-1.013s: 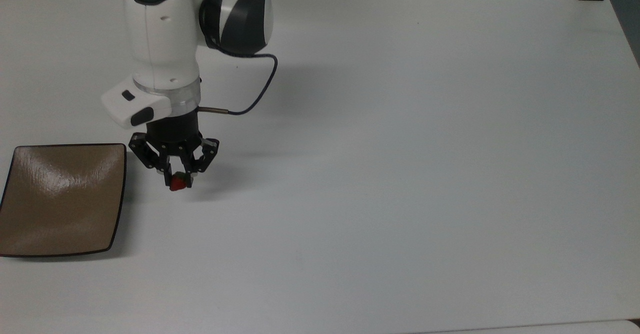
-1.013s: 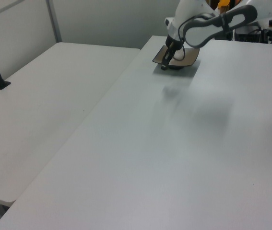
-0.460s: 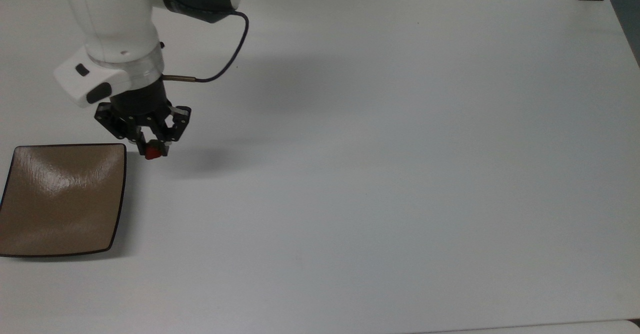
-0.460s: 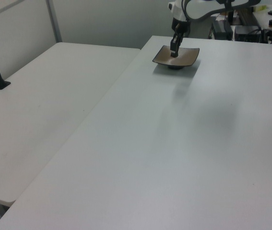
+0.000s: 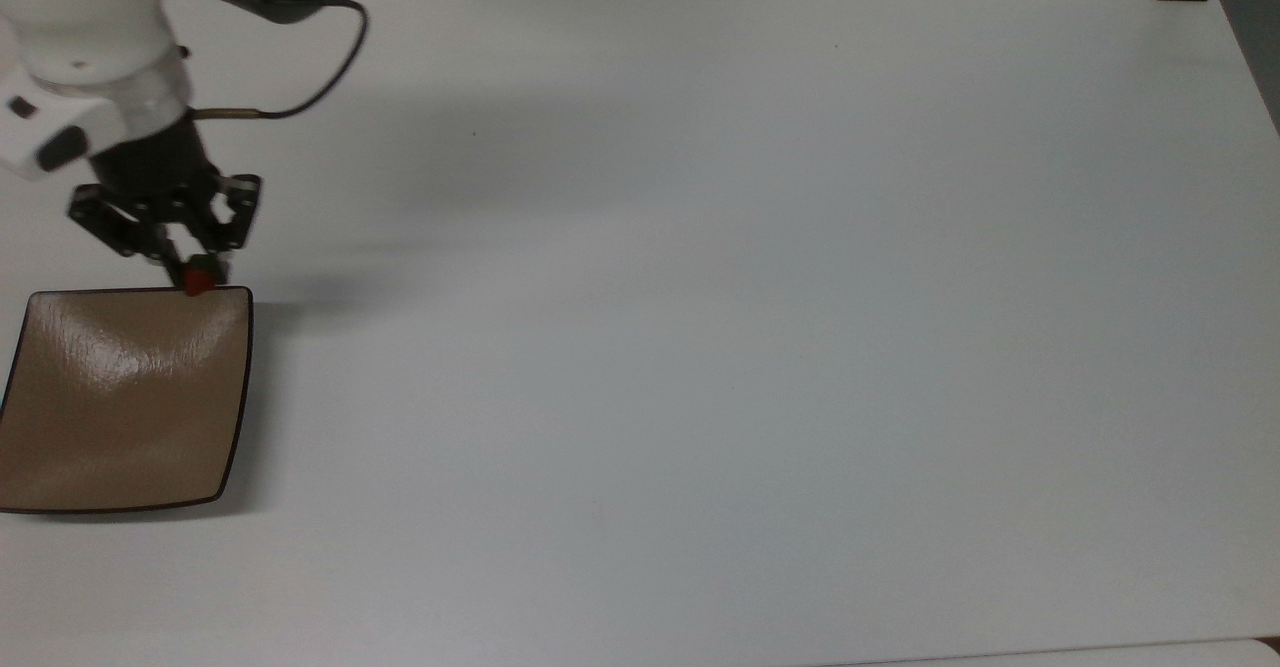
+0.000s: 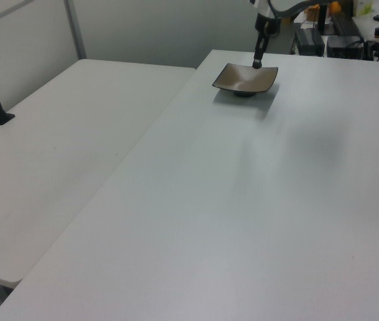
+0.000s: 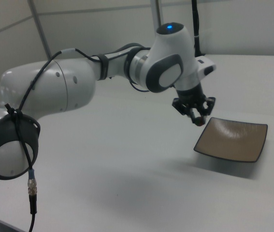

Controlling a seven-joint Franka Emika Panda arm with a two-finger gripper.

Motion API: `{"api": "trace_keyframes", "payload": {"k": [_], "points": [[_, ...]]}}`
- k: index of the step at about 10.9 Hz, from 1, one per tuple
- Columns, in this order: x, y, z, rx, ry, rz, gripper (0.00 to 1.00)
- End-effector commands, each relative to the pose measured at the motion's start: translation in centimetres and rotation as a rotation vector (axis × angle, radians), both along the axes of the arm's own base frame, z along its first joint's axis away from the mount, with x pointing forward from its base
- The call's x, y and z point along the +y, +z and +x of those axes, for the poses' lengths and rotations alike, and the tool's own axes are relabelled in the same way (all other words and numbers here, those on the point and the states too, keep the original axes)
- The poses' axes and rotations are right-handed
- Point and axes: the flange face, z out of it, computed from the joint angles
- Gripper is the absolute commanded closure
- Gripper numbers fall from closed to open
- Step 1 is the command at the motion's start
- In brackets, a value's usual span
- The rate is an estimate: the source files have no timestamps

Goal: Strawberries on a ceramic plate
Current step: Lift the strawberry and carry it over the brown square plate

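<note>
Gripping the small red strawberry (image 5: 198,280) between closed fingers, the black two-finger gripper (image 5: 196,278) hung at the far edge of the large square glossy tan-brown ceramic plate (image 5: 120,417), near its corner on the top view's right. The fruit sat clear of the white table (image 5: 760,327) (airborne in the right view, just beside the plate's rim). Pickup looked done and the carry nearly so; moving over the sunken centre, lowering and releasing remained.
</note>
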Motion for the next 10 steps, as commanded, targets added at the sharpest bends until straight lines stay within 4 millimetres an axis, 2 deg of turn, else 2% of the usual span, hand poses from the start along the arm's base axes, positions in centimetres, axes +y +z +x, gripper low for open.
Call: {"api": "trace_keyframes", "payload": {"k": [1,3,4,5,8,10], "points": [[-3.2,-2.5,1.0,-0.084,0.011,-0.027,1.0],[-6.1,-4.6,1.1,-0.134,-0.027,-0.053,1.0],[-7.2,-5.0,1.0,-0.161,-0.03,-0.072,1.0],[-8.1,-6.6,1.2,-0.182,-0.032,-0.089,1.0],[-8.8,-10.0,1.9,-0.235,-0.044,-0.117,1.0],[-8.4,-10.9,2.4,-0.269,-0.044,-0.126,1.0]]}}
